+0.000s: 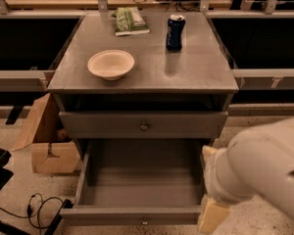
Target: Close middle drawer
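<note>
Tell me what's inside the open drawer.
The drawer shows only bare grey floor. The arm hides its front right corner; the gripper is in view.

Bulky rounded white arm [264, 165] shell, small dark hole near its edge, ringed white joint, blocky cream-tan hand [213, 218] low at the right
</note>
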